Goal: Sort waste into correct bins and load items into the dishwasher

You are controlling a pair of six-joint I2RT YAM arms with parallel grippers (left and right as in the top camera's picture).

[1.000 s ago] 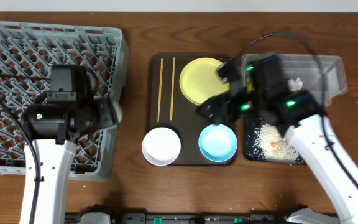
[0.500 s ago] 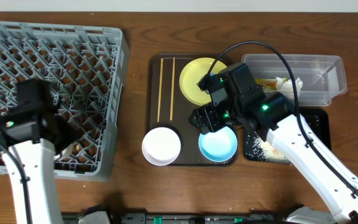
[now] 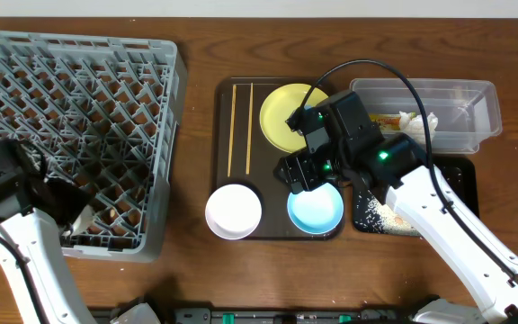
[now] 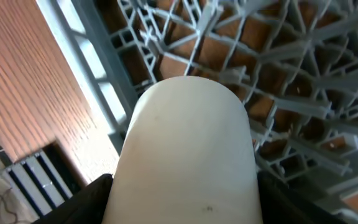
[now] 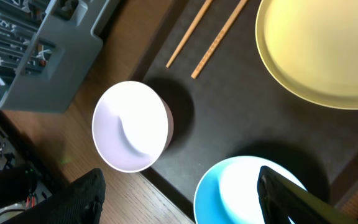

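A smooth white rounded object [image 4: 188,155], clamped between the left fingers [image 4: 95,205], hid much of the grey lattice dish rack [image 3: 106,81]. The right fingers [image 5: 79,199], spread apart, hung above the light blue bowl [image 3: 317,211] on the dark brown tray [image 5: 229,118], on a wooden counter [image 3: 196,135].

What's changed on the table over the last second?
The left gripper, carrying a white rounded object, swung from the right side of the dish rack to the middle of its front edge. The open right gripper barely moved, staying above the tray, between yellow plate and blue bowl. Those, the whitish bowl and chopsticks stayed put.
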